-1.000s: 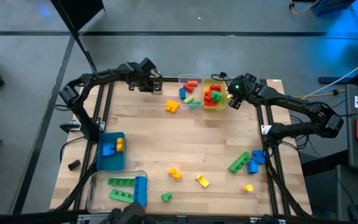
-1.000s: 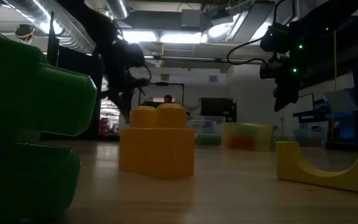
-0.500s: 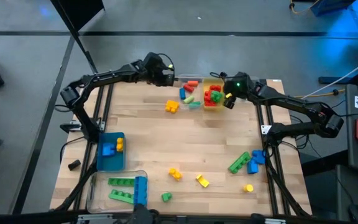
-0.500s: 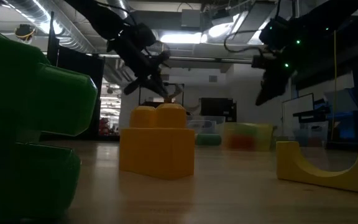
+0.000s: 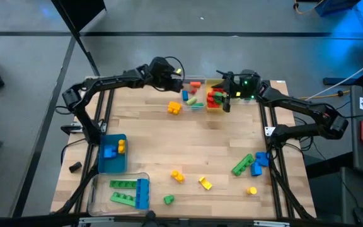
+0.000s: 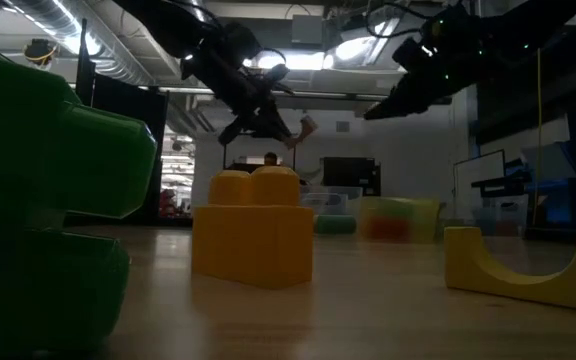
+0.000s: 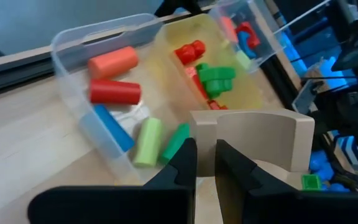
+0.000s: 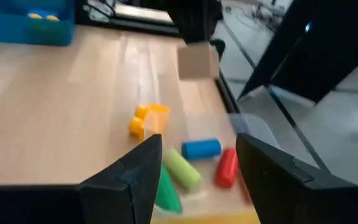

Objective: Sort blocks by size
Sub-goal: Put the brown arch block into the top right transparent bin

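Observation:
My left gripper [image 7: 206, 163] is shut on a beige arch-shaped block [image 7: 253, 140], held in the air at the table's far edge beside a clear bin [image 5: 193, 93] of cylinder blocks. The block also shows in the right wrist view [image 8: 197, 61]. My right gripper [image 8: 197, 180] stands open with nothing between its fingers. It hovers over a yellow-tinted bin [image 5: 217, 98] of red and green blocks and points toward the table's left. Loose blocks lie on the wood: an orange one [image 5: 174, 108], a yellow one [image 5: 178, 176] and a yellow arch [image 5: 205, 183]. My left gripper pinches one end of the beige arch block [image 7: 205, 132] between its two fingers. The fingers slant down from the table's left side toward the bins. The block is lifted clear of the table and reaches out beyond the fingertips toward the bins.
A blue bin [image 5: 112, 153] with blue and yellow blocks and a clear bin [image 5: 121, 191] with long green and blue blocks stand at the near left. Green and blue blocks [image 5: 249, 164] and a yellow one [image 5: 251, 190] lie near the right edge. The middle of the table is bare wood.
My left gripper has carried the beige block up and along the far edge toward the clear bin, tipping up from pointing down to a slant. My right gripper has risen over the yellow-tinted bin and swung from pointing down to nearly level, facing the table's left.

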Action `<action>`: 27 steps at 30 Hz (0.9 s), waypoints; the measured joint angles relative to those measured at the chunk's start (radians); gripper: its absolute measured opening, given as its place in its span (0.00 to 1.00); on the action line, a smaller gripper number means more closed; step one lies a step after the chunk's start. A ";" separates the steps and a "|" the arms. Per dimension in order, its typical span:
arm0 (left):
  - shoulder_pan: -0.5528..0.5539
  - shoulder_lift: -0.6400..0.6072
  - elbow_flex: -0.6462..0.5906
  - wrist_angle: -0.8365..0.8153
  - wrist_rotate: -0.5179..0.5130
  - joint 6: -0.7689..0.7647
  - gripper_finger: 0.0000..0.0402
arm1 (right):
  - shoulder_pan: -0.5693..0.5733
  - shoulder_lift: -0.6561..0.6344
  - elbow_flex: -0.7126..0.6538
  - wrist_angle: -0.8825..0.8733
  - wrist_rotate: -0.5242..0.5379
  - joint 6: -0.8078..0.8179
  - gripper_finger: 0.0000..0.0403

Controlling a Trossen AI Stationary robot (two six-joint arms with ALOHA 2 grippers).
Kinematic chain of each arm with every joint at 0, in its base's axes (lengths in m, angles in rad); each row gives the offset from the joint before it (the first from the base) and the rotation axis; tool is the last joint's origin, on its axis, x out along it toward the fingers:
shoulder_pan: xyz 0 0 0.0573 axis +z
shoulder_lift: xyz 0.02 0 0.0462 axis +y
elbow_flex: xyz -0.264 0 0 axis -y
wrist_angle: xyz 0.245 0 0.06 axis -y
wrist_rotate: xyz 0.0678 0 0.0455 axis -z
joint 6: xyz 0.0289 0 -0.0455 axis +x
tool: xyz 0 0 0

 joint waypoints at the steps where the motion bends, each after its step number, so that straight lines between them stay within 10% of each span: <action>1: -0.005 0.000 0.000 0.009 0.000 0.000 0.06 | 0.014 0.002 0.000 0.015 0.000 0.000 0.52; 27: -0.123 0.000 0.000 0.110 -0.021 -0.027 0.05 | 0.335 0.119 0.000 0.300 0.529 -0.088 0.52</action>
